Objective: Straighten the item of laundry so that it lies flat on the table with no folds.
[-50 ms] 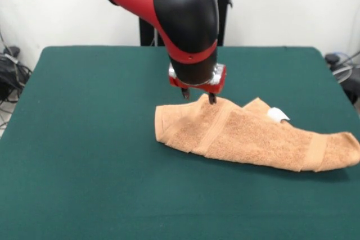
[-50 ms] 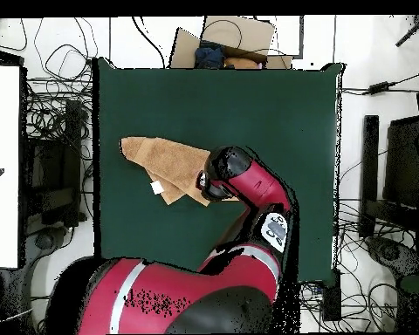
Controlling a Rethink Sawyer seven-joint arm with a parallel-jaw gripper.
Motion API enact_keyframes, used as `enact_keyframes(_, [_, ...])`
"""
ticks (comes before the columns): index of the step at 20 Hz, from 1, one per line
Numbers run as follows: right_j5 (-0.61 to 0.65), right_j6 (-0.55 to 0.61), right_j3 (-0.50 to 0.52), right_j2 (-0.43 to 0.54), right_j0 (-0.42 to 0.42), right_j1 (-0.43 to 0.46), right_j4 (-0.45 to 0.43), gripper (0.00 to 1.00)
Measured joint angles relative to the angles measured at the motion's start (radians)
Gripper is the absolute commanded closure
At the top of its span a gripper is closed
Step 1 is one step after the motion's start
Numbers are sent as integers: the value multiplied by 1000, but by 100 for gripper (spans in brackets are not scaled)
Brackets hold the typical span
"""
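Green tabletop [image 1: 84, 139] wide and bare on the left side in the front view. Moving right, the red and black arm [image 1: 180, 15] drops in from above, and the gripper [image 1: 197, 97] sits right at the towel's [image 1: 247, 136] far edge, its 2 dark fingertips [image 1: 212, 99] open at a raised peak of cloth. The jaws have not pinched that peak; whether they rest on it, I cannot tell. The orange-tan towel lies folded over itself, a long bunched strip running rightward toward the tabletop's right edge, border bands showing. A small white tag [image 1: 277, 114] sticks up on its far side. Overhead, the towel [image 2: 165, 161] lies left of centre, the arm partly over it.
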Motion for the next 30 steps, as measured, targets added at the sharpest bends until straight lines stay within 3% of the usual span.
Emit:
enact_keyframes(17, [0,0,-1,-7,0,67,0,0])
enact_keyframes(30, [2,0,13,10,-13,42,0,0])
